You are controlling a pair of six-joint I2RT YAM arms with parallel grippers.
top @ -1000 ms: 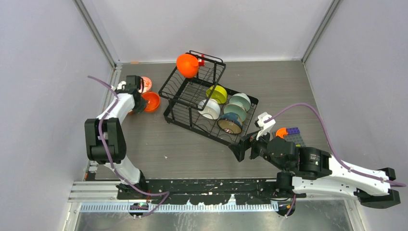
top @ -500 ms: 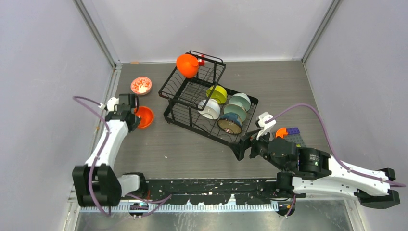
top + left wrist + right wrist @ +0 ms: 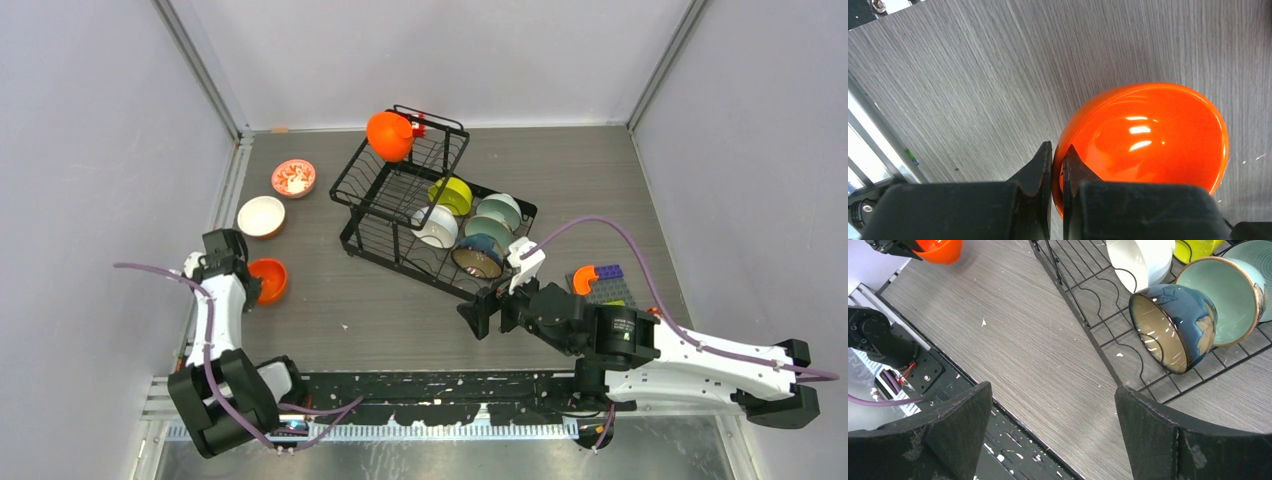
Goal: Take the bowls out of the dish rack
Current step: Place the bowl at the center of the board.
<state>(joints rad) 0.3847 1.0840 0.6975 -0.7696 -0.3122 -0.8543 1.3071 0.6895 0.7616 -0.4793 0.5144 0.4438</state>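
The black wire dish rack (image 3: 350, 243) stands mid-table. An orange bowl (image 3: 389, 135) sits on its raised upper basket. On edge in the lower tier are lime-yellow (image 3: 452, 194), white (image 3: 436, 226), two mint (image 3: 498, 212) and a dark tan-lined bowl (image 3: 478, 257) (image 3: 1168, 325). My left gripper (image 3: 1058, 150) is shut on the rim of a second orange bowl (image 3: 1148, 135) (image 3: 271, 280) at the near left, low over the table. A red-patterned bowl (image 3: 294, 178) and a plain white bowl (image 3: 261, 216) lie beyond it. My right gripper (image 3: 1053, 390) (image 3: 478, 318) is open and empty by the rack's near corner.
Toy blocks (image 3: 600, 280), orange and purple on a dark plate, lie right of the rack behind the right arm. Walls close in the left, right and far sides. A black mounting rail (image 3: 420, 385) runs along the near edge.
My left arm has swung back toward the near left, carrying the orange bowl with it and uncovering the plain white bowl. My right gripper has shifted a little left, still open.
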